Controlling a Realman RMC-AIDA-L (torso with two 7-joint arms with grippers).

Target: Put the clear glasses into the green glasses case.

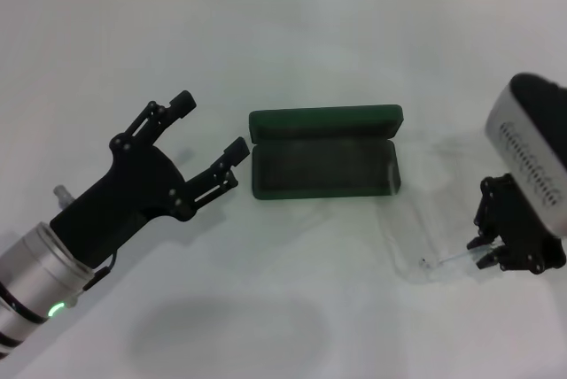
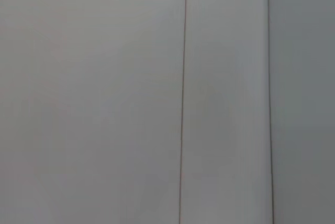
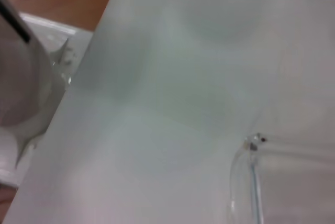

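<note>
The green glasses case [image 1: 323, 165] lies open at the middle of the white table, lid raised at the back and its dark lining showing. The clear glasses [image 1: 403, 228] rest on the table just right of the case, the lens close to the case's right end. One thin temple arm [image 1: 452, 260] stretches toward my right gripper [image 1: 485, 251], which is low at that arm's tip. The right wrist view shows a glasses hinge [image 3: 254, 143] and curved clear plastic. My left gripper [image 1: 210, 125] hovers open to the left of the case, holding nothing.
The white table [image 1: 292, 42] ends at a tiled wall at the back. In the right wrist view the table edge [image 3: 89, 51] runs beside brown floor and a grey-white object. The left wrist view shows only a pale surface with a thin seam [image 2: 183, 98].
</note>
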